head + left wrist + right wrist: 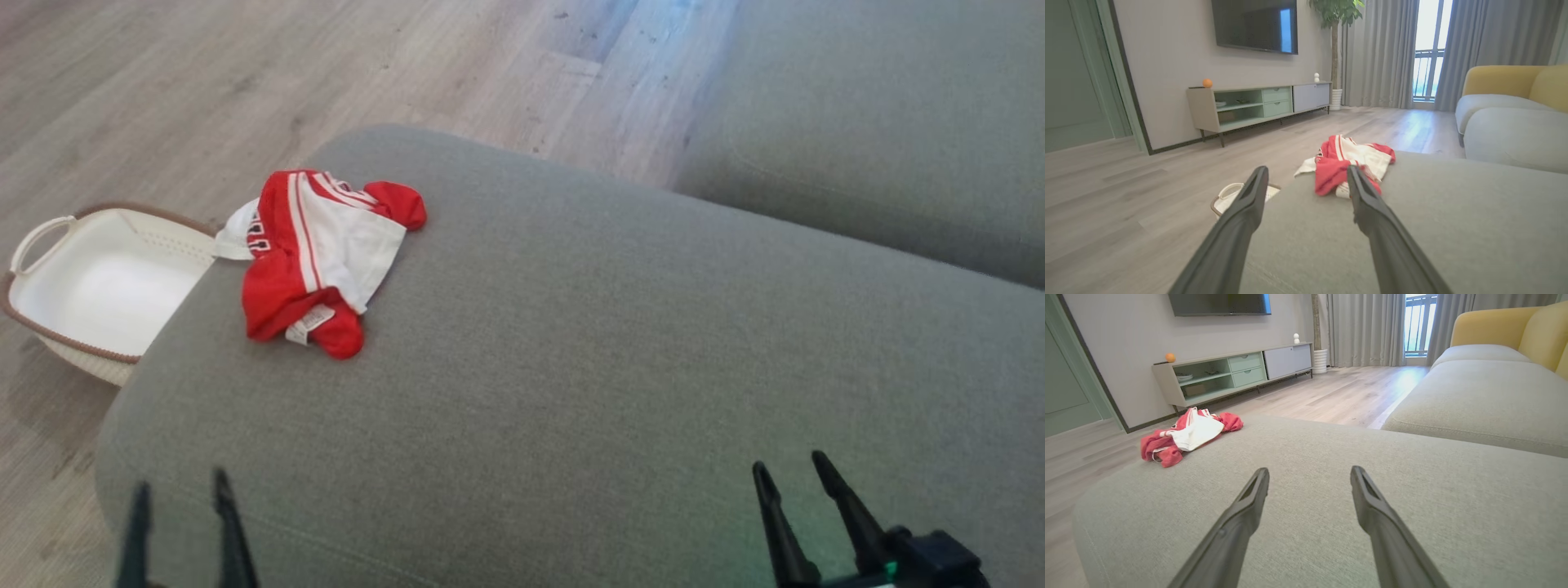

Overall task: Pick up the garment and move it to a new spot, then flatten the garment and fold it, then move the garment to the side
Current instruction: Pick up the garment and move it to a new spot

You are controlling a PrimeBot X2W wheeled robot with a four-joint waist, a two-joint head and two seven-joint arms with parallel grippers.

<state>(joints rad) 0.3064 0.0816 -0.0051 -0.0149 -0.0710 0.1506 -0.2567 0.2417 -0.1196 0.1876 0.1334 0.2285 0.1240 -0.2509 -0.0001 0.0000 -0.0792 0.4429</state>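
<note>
A crumpled red and white garment (318,253) lies near the far left edge of the grey sofa cushion (620,359). The left wrist view has the garment (1345,165) straight ahead beyond the fingers, and the right wrist view has the garment (1186,435) far off to the left. My left gripper (181,488) stands open at the cushion's near left corner, well short of the cloth, with nothing between its fingers. My right gripper (790,463) is open over the near right of the cushion, holding nothing.
A white basket (98,286) with a brown rim sits on the wood floor against the cushion's left side, just beside the garment. A second grey sofa seat (882,139) lies across a floor gap at the back right. A TV cabinet (1257,104) stands along the far wall.
</note>
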